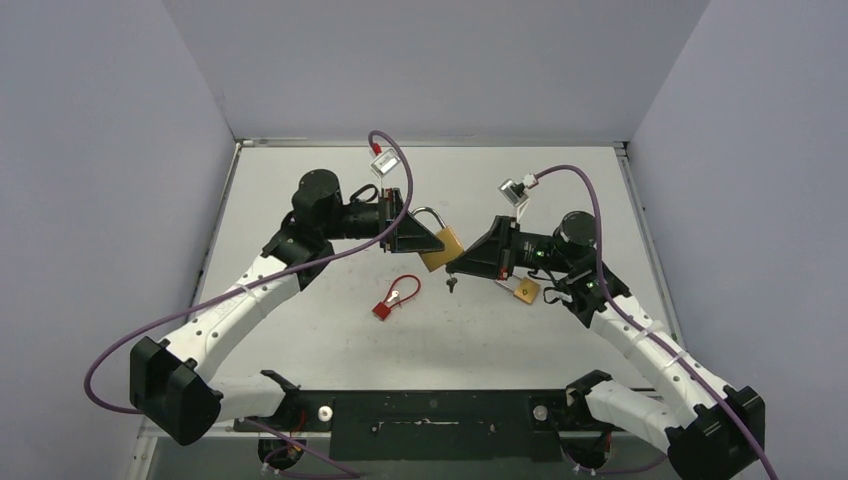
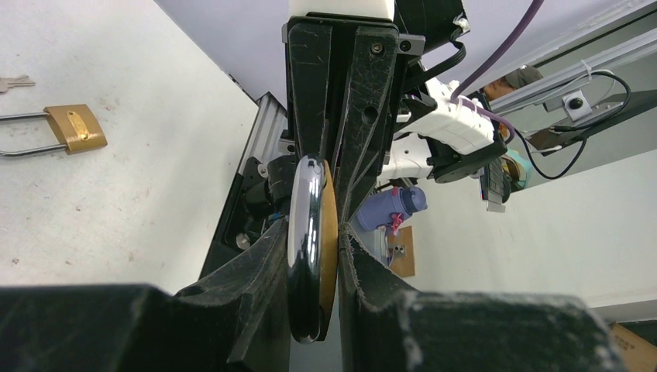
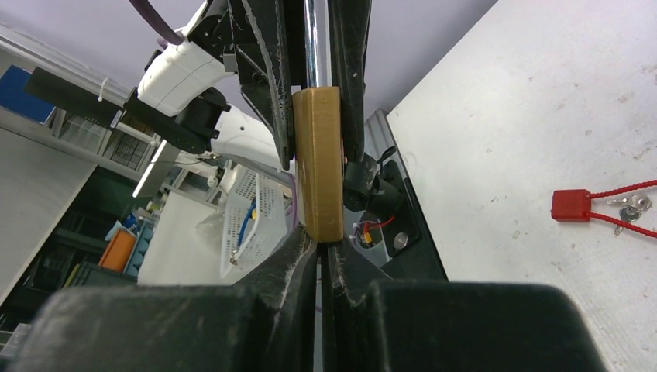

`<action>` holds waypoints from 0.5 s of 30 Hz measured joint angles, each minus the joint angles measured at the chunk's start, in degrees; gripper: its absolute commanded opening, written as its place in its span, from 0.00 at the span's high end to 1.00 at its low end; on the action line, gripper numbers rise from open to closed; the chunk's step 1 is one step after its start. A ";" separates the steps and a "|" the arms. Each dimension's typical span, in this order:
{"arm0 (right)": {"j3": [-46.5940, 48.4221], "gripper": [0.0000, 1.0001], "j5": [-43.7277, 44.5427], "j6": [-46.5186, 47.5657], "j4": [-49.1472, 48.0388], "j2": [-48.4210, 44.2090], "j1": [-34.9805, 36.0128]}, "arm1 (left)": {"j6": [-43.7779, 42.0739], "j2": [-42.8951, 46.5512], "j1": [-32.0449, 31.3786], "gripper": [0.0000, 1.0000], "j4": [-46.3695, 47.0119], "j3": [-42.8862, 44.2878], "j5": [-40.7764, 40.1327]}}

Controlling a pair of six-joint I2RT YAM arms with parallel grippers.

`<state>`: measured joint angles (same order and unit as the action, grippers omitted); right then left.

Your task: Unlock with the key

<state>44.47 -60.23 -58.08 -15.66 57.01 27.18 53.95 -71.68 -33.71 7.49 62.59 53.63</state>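
— Looking at the left gripper [image 1: 430,238]: clamped on the brass block padlock with the chrome shackle [image 1: 443,248], flat sides pinched between the fingers.
— Held where?
— Up off the grey-white table [image 1: 330,340], near its middle, shackle end toward the left arm, base toward the right.
— And the right gripper [image 1: 460,266]?
— Clenched tight, tips right at the padlock's base. Cannot tell what it is pinching. Just below, something small and dark [image 1: 452,284], dangling.
— Anything else lying about?
— Second small brass padlock [image 1: 526,291], flat on the table beside the right arm. Red padlock with a red cord loop [image 1: 382,310] nearer the front, well apart from both grippers.
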 measured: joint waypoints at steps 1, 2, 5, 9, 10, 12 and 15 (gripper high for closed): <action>0.00 1.00 0.13 0.00 -0.13 0.15 0.15 | 0.04 0.13 0.02 1.00 0.15 -0.22 -0.24; 0.00 1.00 0.37 -0.04 -0.28 0.28 0.31 | 0.07 0.31 0.07 1.00 0.31 -0.42 -0.50; -0.04 1.00 1.05 -0.50 -1.53 0.52 0.57 | 0.15 0.79 0.07 1.00 1.46 -0.96 -1.49; -2.34 1.00 4.87 -1.38 -6.01 -1.14 0.79 | 0.96 1.16 -0.09 1.00 4.20 -1.53 -3.28; -2.78 0.99 5.70 -1.36 -6.60 -1.60 0.87 | 1.46 1.25 -0.24 1.00 5.29 -1.95 -3.85; -3.52 0.94 6.99 -1.36 -7.80 -2.05 0.98 | 2.82 1.53 -0.37 1.00 7.45 -3.04 -5.20; -6.05 0.79 9.20 -2.25 -11.87 -2.43 0.98 | 5.92 1.90 -0.37 1.00 12.44 -6.03 -7.74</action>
<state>38.41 -51.03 -60.34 -27.53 54.59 28.16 59.88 -69.78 -34.09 19.92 56.55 45.89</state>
